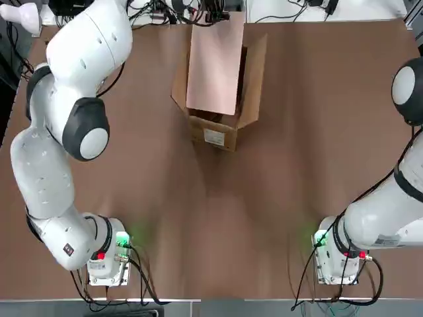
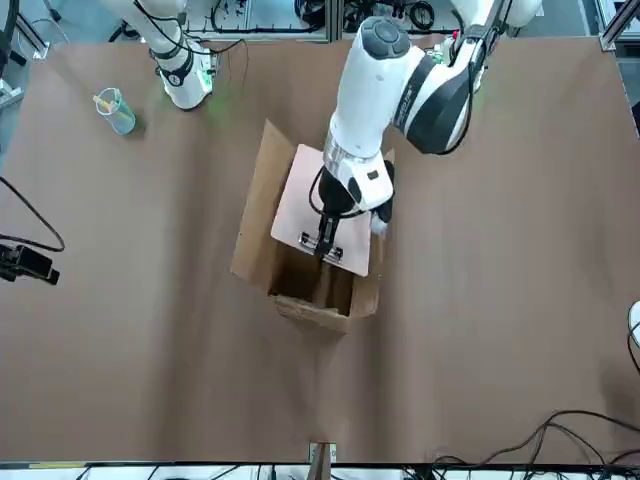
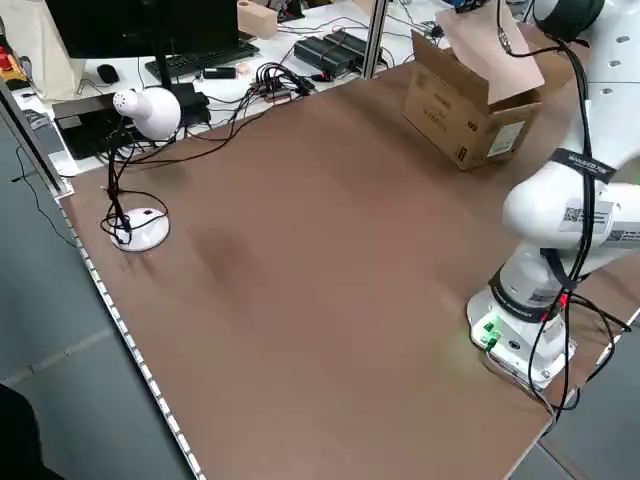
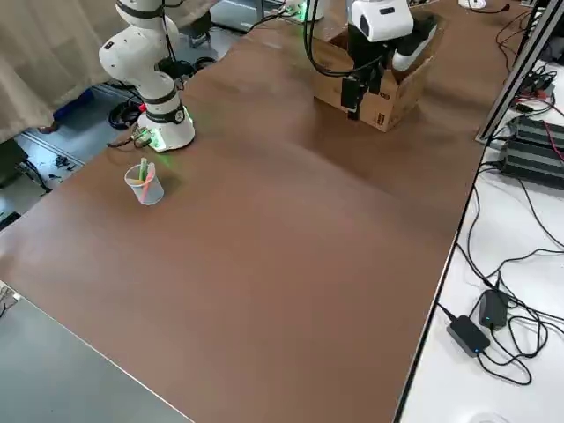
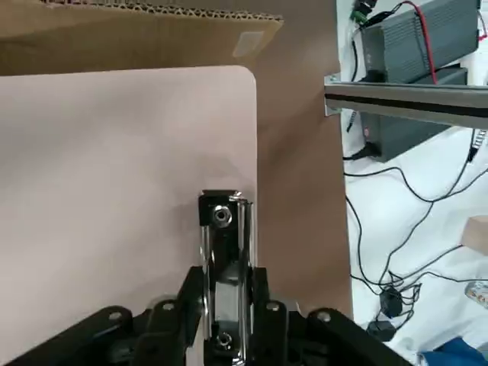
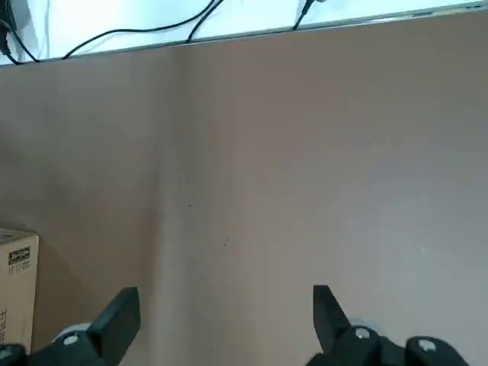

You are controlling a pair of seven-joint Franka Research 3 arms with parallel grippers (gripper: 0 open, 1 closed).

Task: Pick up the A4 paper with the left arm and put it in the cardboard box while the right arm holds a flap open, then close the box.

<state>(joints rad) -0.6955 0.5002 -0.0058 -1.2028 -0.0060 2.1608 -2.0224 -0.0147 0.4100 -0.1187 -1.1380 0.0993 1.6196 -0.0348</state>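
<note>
A4 paper (image 1: 215, 66) first, as you see it in the top view: the pinkish sheet lies lengthwise over the opening of the cardboard box (image 1: 215, 137), whose flaps stand spread, with the box's white label (image 1: 214, 137) on the end toward the robot. In the front view, you have the left gripper (image 2: 326, 245) over the box, at the clip (image 2: 322, 247) on the sheet's end nearest that camera; the sheet reaches back from it toward the robot, and a cup (image 2: 116, 111) stands near the right arm's base. From the left side view, you can see the sheet slanting up out of the box, tilted. The right side view shows you the right gripper hanging open in front of the box. Your left wrist view settles the grasp: the left fingers are closed on the metal clip, the sheet spreading out from it beside a cardboard flap (image 5: 137, 34). In the right wrist view, your right gripper (image 6: 226, 313) is released, its fingers wide apart above the brown tabletop (image 6: 267, 175), touching neither sheet nor box.
</note>
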